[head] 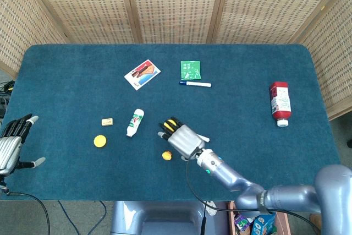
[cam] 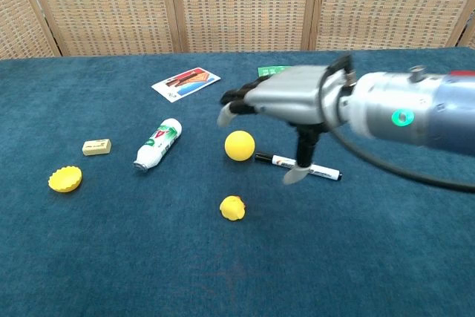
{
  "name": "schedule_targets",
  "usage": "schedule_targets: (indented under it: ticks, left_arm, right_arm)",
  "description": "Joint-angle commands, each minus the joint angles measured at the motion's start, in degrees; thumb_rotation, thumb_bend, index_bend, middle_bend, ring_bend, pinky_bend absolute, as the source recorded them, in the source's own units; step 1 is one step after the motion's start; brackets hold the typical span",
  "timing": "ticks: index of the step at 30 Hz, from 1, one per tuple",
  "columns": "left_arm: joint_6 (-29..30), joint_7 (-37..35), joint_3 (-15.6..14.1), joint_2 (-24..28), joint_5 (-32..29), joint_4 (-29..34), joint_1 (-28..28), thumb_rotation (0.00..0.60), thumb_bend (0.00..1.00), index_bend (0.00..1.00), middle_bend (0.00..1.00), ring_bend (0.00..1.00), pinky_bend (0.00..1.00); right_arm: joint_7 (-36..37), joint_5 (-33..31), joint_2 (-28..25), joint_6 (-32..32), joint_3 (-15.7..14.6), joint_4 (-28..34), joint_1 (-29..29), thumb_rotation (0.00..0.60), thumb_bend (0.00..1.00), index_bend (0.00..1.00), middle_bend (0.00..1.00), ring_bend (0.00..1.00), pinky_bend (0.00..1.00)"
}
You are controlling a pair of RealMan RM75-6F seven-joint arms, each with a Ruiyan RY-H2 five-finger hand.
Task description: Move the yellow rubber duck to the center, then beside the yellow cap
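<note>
Right hand (cam: 286, 102): raised over table centre, fingers apart, holds nothing.
Left hand (head: 12, 142): at lower left edge of head view, fingers spread, empty.
Duck (cam: 232, 208): lies free on blue table (head: 66, 70), just below centre, apart from right hand.
Cap (cam: 64, 179): far left, well apart from duck.
Ball (cam: 239, 145): above duck, near marker (cam: 297, 167).

Lying alone on the desk (cam: 89, 257) toward its near edge: duck (cam: 232, 208), before the ball (cam: 239, 145), well right of the cap (cam: 64, 179).
</note>
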State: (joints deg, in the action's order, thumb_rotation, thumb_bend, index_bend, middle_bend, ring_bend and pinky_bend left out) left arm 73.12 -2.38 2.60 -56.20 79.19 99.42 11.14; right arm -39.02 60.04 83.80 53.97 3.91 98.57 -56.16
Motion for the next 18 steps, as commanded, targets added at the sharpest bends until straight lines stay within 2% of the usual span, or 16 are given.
schedule_targets:
  ticks: [1, 5, 9, 12, 14, 18]
  left_arm:
    - [0.3, -1.3, -0.2, 0.2, 1.1, -0.4, 0.0, 0.600, 0.00, 0.00, 0.00, 0.00, 0.00]
    - [0.6, -1.8, -0.5, 0.1, 3.5, -1.2, 0.3, 0.600, 0.00, 0.00, 0.00, 0.00, 0.00]
    - [0.7, 0.2, -0.5, 0.1, 7.4, -2.4, 2.1, 0.600, 0.00, 0.00, 0.00, 0.00, 0.00]
    - [0.3, 2.7, -0.3, 0.5, 12.1, -2.8, 4.5, 0.600, 0.00, 0.00, 0.00, 0.00, 0.00]
    - [-0.4, 4.8, -0.1, 0.6, 15.0, -2.7, 6.4, 0.600, 0.00, 0.00, 0.00, 0.00, 0.00]
    - [-2.5, 7.8, 0.4, 0.0, 18.4, -1.6, 9.6, 0.600, 0.00, 0.00, 0.00, 0.00, 0.00]
  right_arm:
    - [5.0, 9.7, -11.3, 11.1, -4.9, 4.9, 9.1, 0.600, 0.05, 0.12, 0.00, 0.00, 0.00]
    - [15.1, 18.4, -16.8, 20.1, -8.4, 0.1, 17.0, 0.600, 0.04, 0.12, 0.00, 0.00, 0.00]
    - [28.8, 23.1, -17.6, 29.0, -9.9, -9.8, 24.8, 0.600, 0.04, 0.09, 0.00, 0.00, 0.00]
    - [38.8, 23.8, -15.3, 34.6, -9.8, -18.2, 30.4, 0.600, 0.03, 0.08, 0.00, 0.00, 0.00]
    - [43.7, 22.9, -13.7, 36.4, -9.5, -20.9, 33.3, 0.600, 0.02, 0.05, 0.00, 0.00, 0.00]
    - [47.4, 22.1, -12.6, 38.5, -9.0, -20.8, 36.8, 0.600, 0.01, 0.00, 0.00, 0.00, 0.00]
